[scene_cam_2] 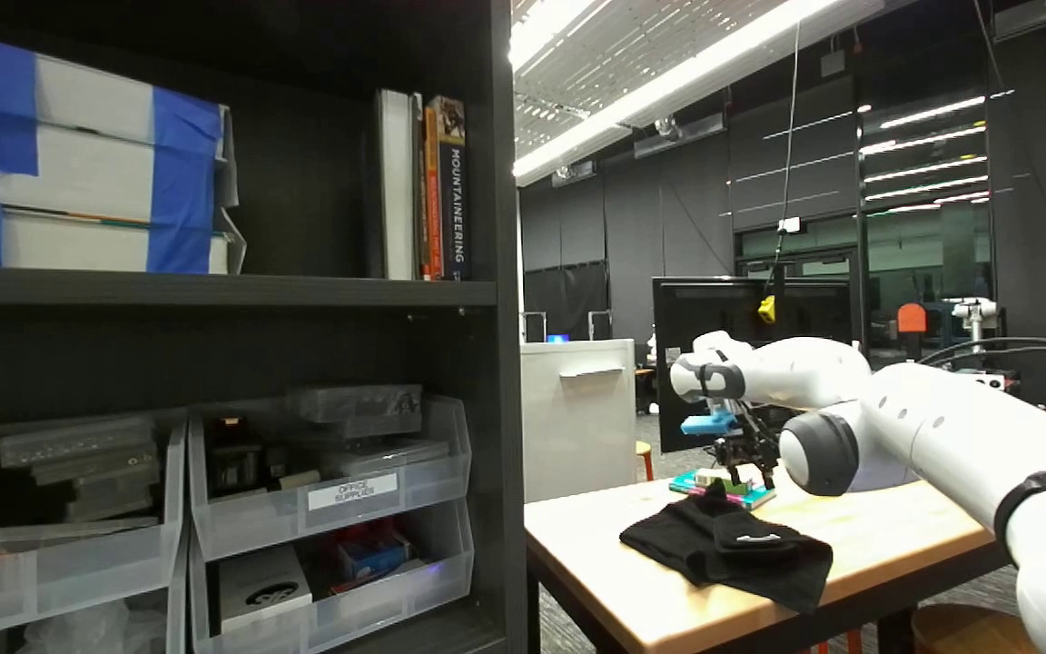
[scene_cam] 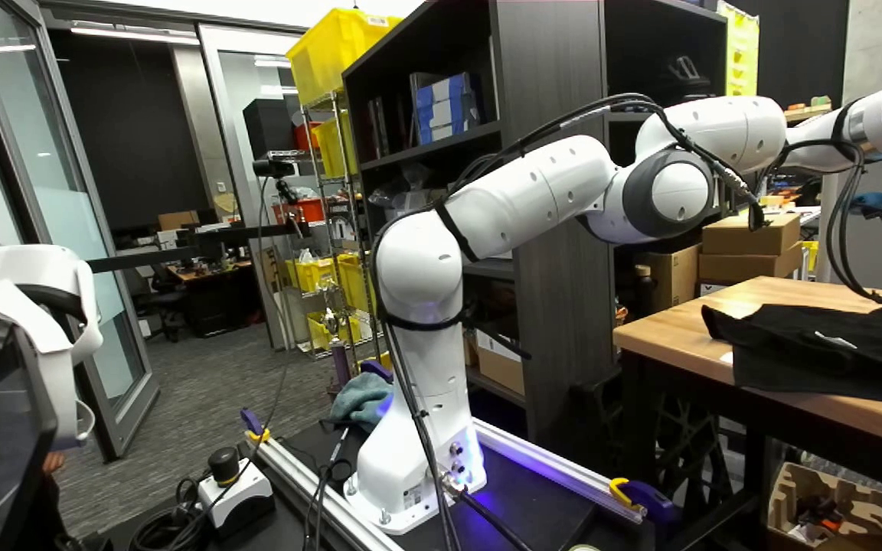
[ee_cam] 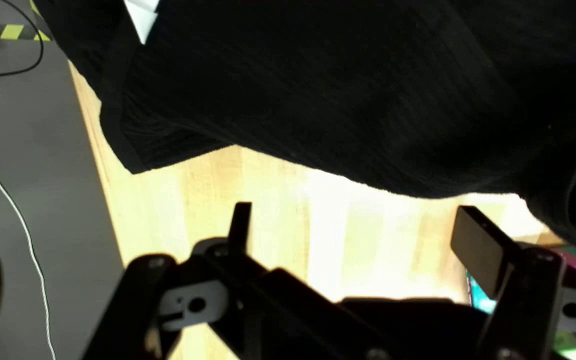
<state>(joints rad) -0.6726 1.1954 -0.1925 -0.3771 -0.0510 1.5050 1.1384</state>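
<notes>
My gripper (ee_cam: 353,222) is open, with nothing between its two black fingers. In an exterior view the gripper (scene_cam_2: 752,474) hangs above the wooden table, behind the black cloth as seen there. The black cloth (ee_cam: 318,90) lies rumpled on the table; it shows in both exterior views (scene_cam: 831,360) (scene_cam_2: 727,549). In the wrist view its near edge runs just beyond the fingertips; I cannot tell how high the fingers are above it. A white mark (ee_cam: 142,20) shows on the cloth. A teal book (ee_cam: 480,295) lies beside the right finger, partly hidden by it.
The wooden table (scene_cam_2: 596,563) has its edge at left in the wrist view. A small green-and-white box (scene_cam_2: 721,480) rests on the books. A dark shelf (scene_cam: 552,252) stands behind the arm. Cardboard boxes (scene_cam: 751,233) stand beyond the table. A monitor (scene_cam_2: 668,363) stands behind it.
</notes>
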